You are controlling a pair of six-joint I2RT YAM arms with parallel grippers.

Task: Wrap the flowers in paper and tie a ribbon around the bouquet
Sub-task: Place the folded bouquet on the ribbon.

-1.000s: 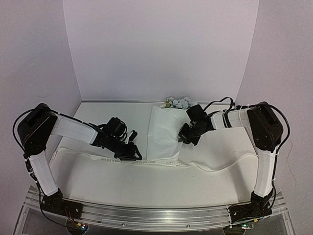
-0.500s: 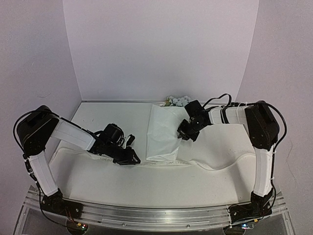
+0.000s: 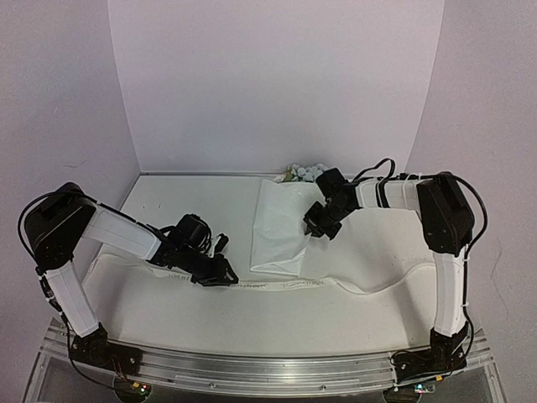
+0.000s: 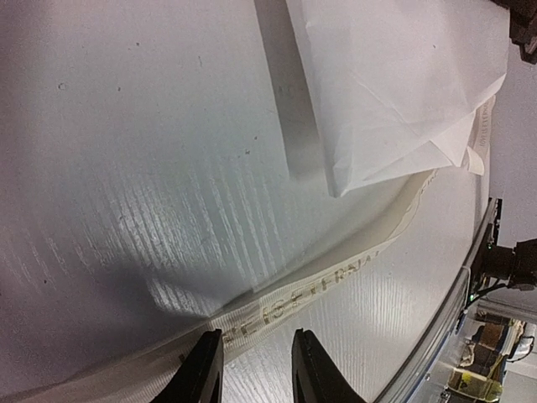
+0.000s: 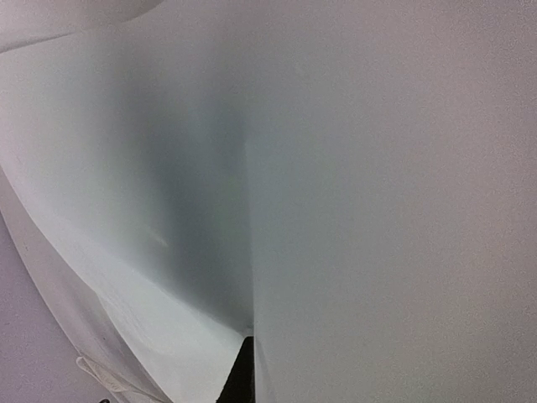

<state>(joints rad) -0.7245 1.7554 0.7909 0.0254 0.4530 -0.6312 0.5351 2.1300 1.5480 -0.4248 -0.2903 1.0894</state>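
Lying nearest the arms' bases, the ribbon (image 4: 336, 281) stretches in a long shallow curve across the white table (image 3: 185, 210), almost from one side to the other, with pale printed lettering along its length. The left gripper (image 3: 222, 273) is down at it, left of the middle. In the left wrist view its two dark fingers (image 4: 201, 369) stand partly apart, both reaching in from the near side of the strip, with the ribbon crossing just at their tips. A gap shows between them, and I cannot tell whether either finger touches the fabric.

Just beyond the ribbon is the paper (image 3: 277, 227), folded into a tall, creased shape that narrows toward its near end. That end comes to a loose corner lying over the ribbon.

The right gripper (image 3: 319, 228) is at the paper's right edge, about halfway up. Its wrist view is filled with white sheet at very close range, and a sharp fold runs straight down into the one dark fingertip (image 5: 239, 382) in view. The jaws are fully closed and appear to pinch the sheet there.

Farthest back, the flowers (image 3: 306, 174) show as a small cluster of pale blue and white blooms at the paper's far end, against the foot of the back wall (image 3: 268, 84).
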